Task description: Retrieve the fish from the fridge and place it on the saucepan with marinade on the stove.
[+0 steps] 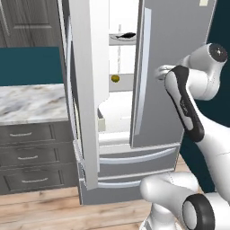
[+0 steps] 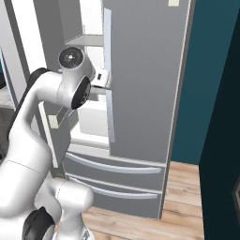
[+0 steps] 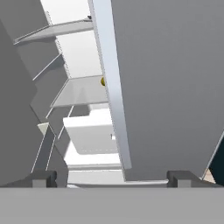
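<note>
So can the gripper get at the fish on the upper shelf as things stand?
Probably not yet: the open gripper faces the fridge's shut right door, which screens part of the gap before the fish.

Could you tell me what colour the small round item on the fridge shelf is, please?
The small round item is yellowish, clearest in the left base view.

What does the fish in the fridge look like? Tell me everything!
The fish is small, slender and dark, almost black, with a pointed end. It lies flat on what looks like a pale plate on an upper white shelf inside the fridge, seen through the gap between the doors. A small round yellowish item sits on the shelf below. Nothing else touches the fish.
</note>
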